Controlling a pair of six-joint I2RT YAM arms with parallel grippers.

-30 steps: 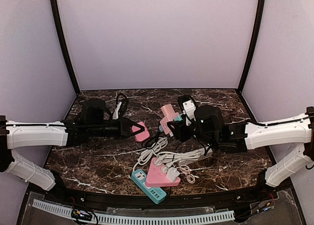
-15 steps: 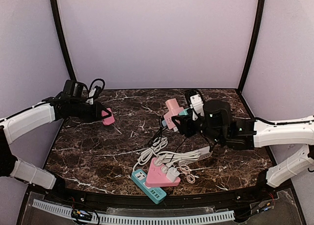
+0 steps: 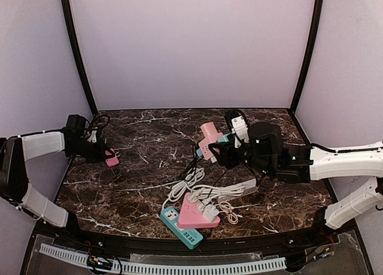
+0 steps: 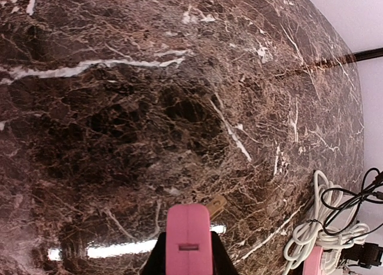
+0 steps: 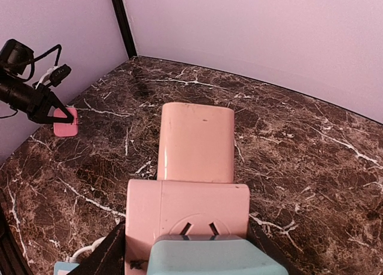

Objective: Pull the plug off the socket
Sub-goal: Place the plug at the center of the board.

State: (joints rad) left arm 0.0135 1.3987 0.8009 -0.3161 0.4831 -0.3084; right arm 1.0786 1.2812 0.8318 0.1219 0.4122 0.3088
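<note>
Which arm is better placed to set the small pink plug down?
Probably the left: its pincer is shut on the pink plug, low over the table; the right pincer holds the pink socket block.

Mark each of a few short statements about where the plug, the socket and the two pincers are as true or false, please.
1. The left pincer grips a pink plug. True.
2. The pink plug sits in the pink socket. False: the plug is apart from it, over the left side of the table.
3. The right pincer holds the pink socket. True.
4. The teal power strip lies at the far edge of the table. False: it lies near the near edge, against the pink triangular strip.
</note>
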